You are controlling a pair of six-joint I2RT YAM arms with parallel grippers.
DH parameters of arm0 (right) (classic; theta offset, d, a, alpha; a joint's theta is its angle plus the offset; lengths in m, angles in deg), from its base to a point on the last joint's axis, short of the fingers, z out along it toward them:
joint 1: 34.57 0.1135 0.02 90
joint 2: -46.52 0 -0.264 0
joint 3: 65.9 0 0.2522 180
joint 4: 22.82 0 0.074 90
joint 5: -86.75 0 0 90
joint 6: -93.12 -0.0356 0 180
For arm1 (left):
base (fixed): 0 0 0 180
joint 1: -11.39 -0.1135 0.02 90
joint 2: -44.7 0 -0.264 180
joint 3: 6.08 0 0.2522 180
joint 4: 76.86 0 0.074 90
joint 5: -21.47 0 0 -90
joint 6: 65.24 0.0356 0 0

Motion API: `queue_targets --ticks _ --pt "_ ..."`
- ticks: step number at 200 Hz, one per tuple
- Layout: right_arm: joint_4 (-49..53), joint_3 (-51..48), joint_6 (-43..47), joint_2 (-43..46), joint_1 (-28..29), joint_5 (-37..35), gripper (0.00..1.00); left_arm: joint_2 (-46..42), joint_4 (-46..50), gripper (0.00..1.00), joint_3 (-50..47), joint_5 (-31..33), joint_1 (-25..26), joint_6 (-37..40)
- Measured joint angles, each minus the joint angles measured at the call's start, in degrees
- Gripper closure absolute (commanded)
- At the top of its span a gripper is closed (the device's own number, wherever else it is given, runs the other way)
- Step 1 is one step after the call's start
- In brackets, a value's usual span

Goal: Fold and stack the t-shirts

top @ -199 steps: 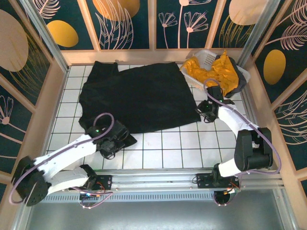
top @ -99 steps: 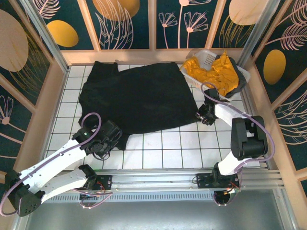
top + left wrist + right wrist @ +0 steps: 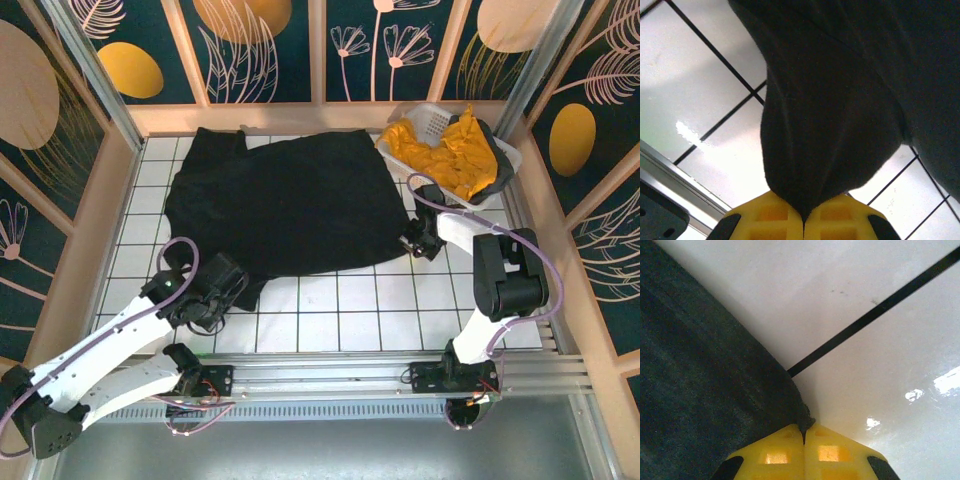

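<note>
A large black t-shirt lies spread on the white tiled table. My left gripper is shut on its near left corner, and the black cloth bunches up out of the yellow fingers. At the shirt's near right corner my right gripper is shut on the fabric edge, pinched between its yellow fingertips. Mustard-yellow t-shirts are heaped in the basket at the back right.
The white lattice basket stands in the back right corner, with a dark cloth hanging over its right rim. Wooden walls close in the table at the left, back and right. A metal rail runs along the near edge.
My right gripper has come down onto the shirt's near right corner and shut on it. My left gripper has drawn the near left corner back towards the left.
</note>
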State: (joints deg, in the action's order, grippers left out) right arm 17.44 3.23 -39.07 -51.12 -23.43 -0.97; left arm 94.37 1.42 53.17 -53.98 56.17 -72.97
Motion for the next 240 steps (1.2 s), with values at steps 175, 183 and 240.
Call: queue_targets --ticks 175,183,240 --pt "18.88 -9.18 -7.28 22.36 11.47 2.03 1.0 1.05 7.06 1.0 2.19 7.63 -2.36 -5.88" --pt "18.73 -8.11 -7.69 21.55 11.47 2.01 1.0 1.75 4.9 1.0 2.19 7.74 -4.94 -2.97" --pt "16.76 -0.15 -8.37 15.63 11.47 0.94 1.0 13.62 -8.0 1.0 11.69 6.97 -20.09 19.04"
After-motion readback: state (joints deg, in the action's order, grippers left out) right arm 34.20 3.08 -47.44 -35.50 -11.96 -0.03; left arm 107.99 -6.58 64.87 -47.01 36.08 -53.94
